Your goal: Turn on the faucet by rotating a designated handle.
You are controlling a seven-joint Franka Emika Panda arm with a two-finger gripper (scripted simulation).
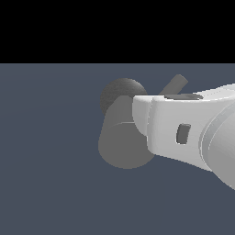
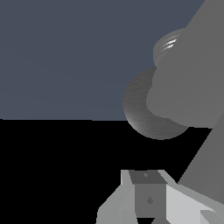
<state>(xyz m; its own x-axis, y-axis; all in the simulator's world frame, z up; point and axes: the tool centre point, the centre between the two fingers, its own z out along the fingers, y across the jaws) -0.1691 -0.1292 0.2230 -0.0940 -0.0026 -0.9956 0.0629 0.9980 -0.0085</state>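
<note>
- One faucet (image 1: 120,142) mid-scene, flat round face toward camera, darker rounded end (image 1: 120,92) behind.
- Handle (image 1: 175,85) angled up, poking out behind gripper (image 1: 142,121).
- Gripper against faucet's side (finger spread unclear, grasp can't tell).

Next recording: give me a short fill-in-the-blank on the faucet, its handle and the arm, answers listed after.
1. The faucet is a thick grey ____ with a flat round face.
2. In the exterior view, the white arm enters from the view's ____ side.
3. The handle is a thin rod showing just ____ the arm in the exterior view.

Missing words: cylinder; right; above
</note>
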